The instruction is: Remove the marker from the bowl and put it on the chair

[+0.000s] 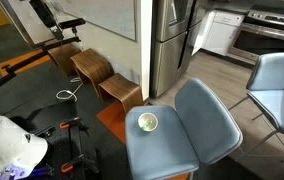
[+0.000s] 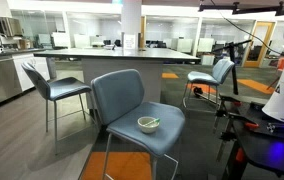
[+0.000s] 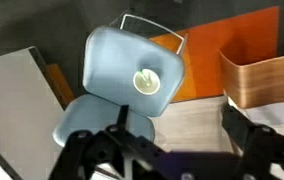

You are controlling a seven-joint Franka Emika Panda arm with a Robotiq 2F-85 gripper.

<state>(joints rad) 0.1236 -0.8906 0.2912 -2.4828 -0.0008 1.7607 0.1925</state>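
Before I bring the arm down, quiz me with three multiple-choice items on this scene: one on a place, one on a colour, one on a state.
1. The bowl sits: A on the floor; B on the chair seat; C on a wooden stool.
2. That chair's padding is: A red; B black; C blue-grey.
3. The jaws are: A open and empty; B shut on the bowl; C shut on the chair's backrest.

Key: B, both exterior views show it on the seat; C, every view shows blue-grey padding; A, the wrist view shows them spread with nothing between, above the chair.
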